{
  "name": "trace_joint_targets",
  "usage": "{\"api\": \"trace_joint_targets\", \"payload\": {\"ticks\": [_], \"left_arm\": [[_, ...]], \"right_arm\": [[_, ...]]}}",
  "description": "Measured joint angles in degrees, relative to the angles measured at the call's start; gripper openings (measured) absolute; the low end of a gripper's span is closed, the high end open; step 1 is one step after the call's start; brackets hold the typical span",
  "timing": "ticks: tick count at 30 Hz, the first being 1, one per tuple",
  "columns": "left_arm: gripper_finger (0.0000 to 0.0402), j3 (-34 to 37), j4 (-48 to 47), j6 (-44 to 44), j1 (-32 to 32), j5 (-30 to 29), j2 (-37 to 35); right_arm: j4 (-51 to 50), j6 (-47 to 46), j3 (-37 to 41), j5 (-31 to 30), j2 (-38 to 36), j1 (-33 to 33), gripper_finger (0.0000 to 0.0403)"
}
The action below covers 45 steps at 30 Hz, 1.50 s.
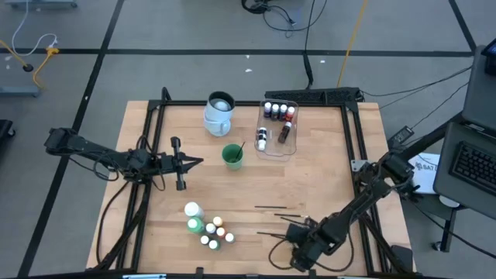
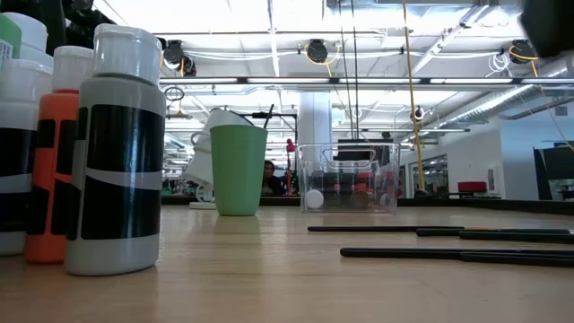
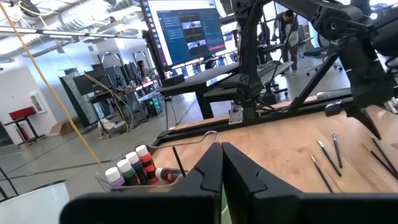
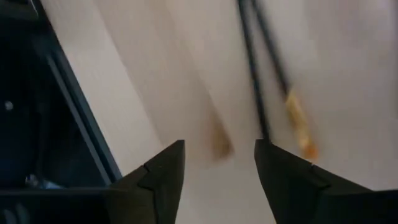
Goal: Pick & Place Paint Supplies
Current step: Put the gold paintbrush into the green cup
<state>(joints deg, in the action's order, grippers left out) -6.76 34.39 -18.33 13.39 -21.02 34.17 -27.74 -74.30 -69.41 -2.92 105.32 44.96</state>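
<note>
Fingers of the right gripper (image 4: 219, 180) stand apart, empty, low over thin dark-handled brushes (image 1: 280, 208) on the wooden desk (image 1: 325, 167). Tiny paint bottles (image 1: 208, 226) cluster nearer than the green cup (image 1: 232, 156); the left gripper (image 1: 195, 162), fingers together, hovers beside that cup. Beyond it, a clear plastic tub (image 1: 270, 150) holds more bottles.

light: bright overhead | glare: ceiling, low view | blur: right wrist
</note>
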Motion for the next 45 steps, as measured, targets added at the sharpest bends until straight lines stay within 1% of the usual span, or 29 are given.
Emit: {"api": "trace_joint_targets", "payload": {"ticks": [3, 9, 13, 16, 19, 22, 25, 28, 32, 39, 41, 43, 45], "left_arm": [[0.0002, 0.0, -1.0, 0.0, 0.0, 0.0, 0.0], [0.002, 0.0, -1.9, 0.2, 0.0, 0.0, 0.0], [0.0022, 0.0, -2.4, 0.9, 0.0, 0.0, 0.0], [0.0015, 0.0, -2.6, 1.1, 0.0, 0.0, 0.0], [0.0006, 0.0, -2.9, 1.1, 0.0, 0.0, 0.0], [0.0002, 0.0, -2.9, 1.1, 0.0, 0.0, 0.0], [0.001, 0.0, -3.0, 1.1, 0.0, 0.0, 0.0], [0.0021, 0.0, -3.3, 1.9, 0.0, 0.0, 0.0], [0.0025, 0.0, -3.5, 2.9, 0.0, 0.0, 0.0], [0.0026, 0.0, -3.9, 3.3, 0.0, 0.0, 0.0], [0.0026, 0.0, -4.0, 3.3, 0.0, 0.0, 0.0], [0.0026, 0.0, -4.3, 3.3, 0.0, 0.0, 0.0], [0.0026, 0.0, -4.4, 3.3, 0.0, 0.0, 0.0]], "right_arm": [[-1.8, -4.4, 0.0, 3.4, 0.5, 1.1, 0.0188], [-7.3, -8.3, 0.0, 2.9, 0.5, 2.9, 0.0174], [-10.5, -9.2, 0.0, 2.4, 0.9, 4.1, 0.0169], [-10.6, -10.0, 0.0, 1.5, 0.9, 4.4, 0.0168], [-8.2, -9.1, 0.0, 1.7, 0.9, 4.4, 0.0168], [-6.1, -6.1, 0.0, 4.2, 0.9, 4.4, 0.0168], [-8.1, -4.8, 0.0, 7.5, 0.8, 4.4, 0.0168], [-10.7, -4.6, 0.0, 8.8, 0.8, 4.2, 0.0168], [-11.6, -4.1, -0.1, 9.4, 0.8, 4.0, 0.0168], [-22.2, -6.9, -0.5, 14.6, 0.5, 4.2, 0.0168], [-25.0, -5.4, -0.5, 13.0, 0.5, 4.3, 0.0168], [-26.7, -2.2, -0.5, 8.4, 0.5, 4.4, 0.0168], [-26.0, 1.0, -0.5, 4.9, 0.5, 4.3, 0.0168]]}}
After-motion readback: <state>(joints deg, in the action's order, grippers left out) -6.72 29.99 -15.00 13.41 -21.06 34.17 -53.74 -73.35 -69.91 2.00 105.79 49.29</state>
